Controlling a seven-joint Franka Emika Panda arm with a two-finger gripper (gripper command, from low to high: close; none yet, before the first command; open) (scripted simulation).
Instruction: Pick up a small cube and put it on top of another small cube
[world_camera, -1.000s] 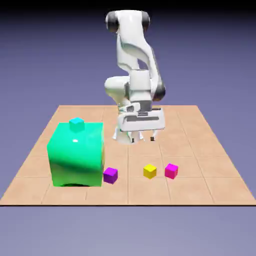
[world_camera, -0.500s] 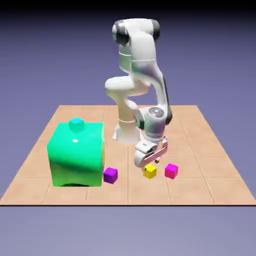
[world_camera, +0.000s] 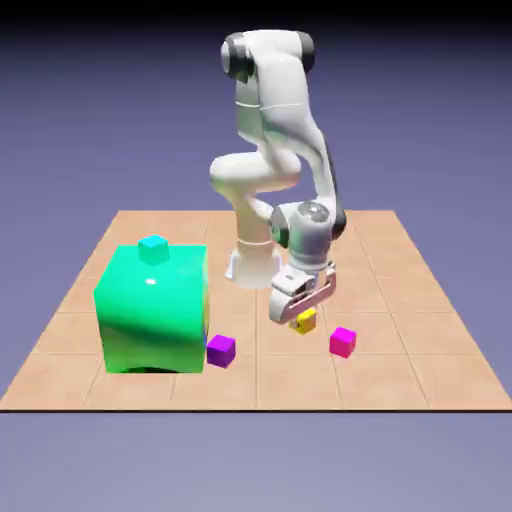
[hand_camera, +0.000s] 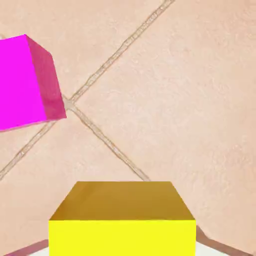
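The near cubes are plain purple (world_camera: 221, 351), yellow (world_camera: 305, 321) and magenta (world_camera: 343, 342).

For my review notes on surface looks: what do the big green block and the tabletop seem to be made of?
Green block: looks like glossy plastic, perhaps glass; a small white highlight and smooth shading suggest a shiny finish, though a rendering leaves the material open.
Tabletop: seems to be matte tan stone or ceramic tile, judging by faint mottling and thin joint lines.

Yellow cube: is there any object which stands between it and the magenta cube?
Nothing visible stands between the yellow cube and the magenta cube. The purple cube is off to the exterior view's left.
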